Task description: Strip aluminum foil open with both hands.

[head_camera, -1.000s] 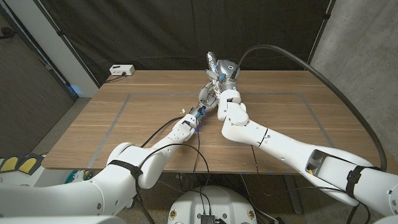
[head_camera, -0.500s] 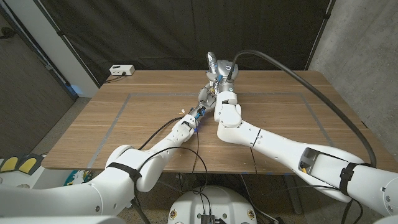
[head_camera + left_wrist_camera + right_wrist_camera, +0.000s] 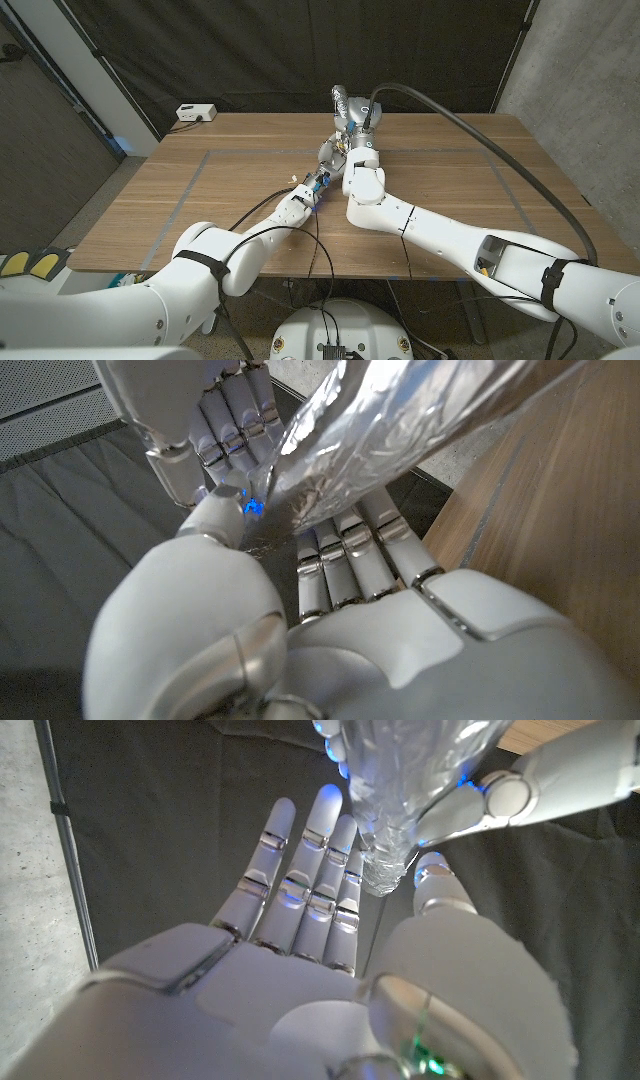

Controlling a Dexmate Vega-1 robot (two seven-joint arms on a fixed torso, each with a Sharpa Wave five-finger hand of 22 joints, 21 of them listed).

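The aluminum foil (image 3: 338, 125) is a crumpled strip held up off the wooden surface (image 3: 200, 200) near its far middle, its long axis running from the left hand (image 3: 330, 160) up and away to a free end beside the right hand (image 3: 360, 118), so only the left hand has one end and the coming pull would run along that line. In the left wrist view the left hand (image 3: 330, 570) has the foil (image 3: 400, 440) pressed between its thumb and its fingers (image 3: 350, 555), so it holds the lower end. In the right wrist view the foil (image 3: 400, 780) narrows to a twisted tip between the right hand (image 3: 330, 920)'s thumb and its fingers (image 3: 300, 885), which are stretched out; I judge the hand open around the tip, not pinching it, though any contact is hard to make out. Both arms reach in to meet at mid-surface, forearms crossing close together, the right hand slightly farther out.
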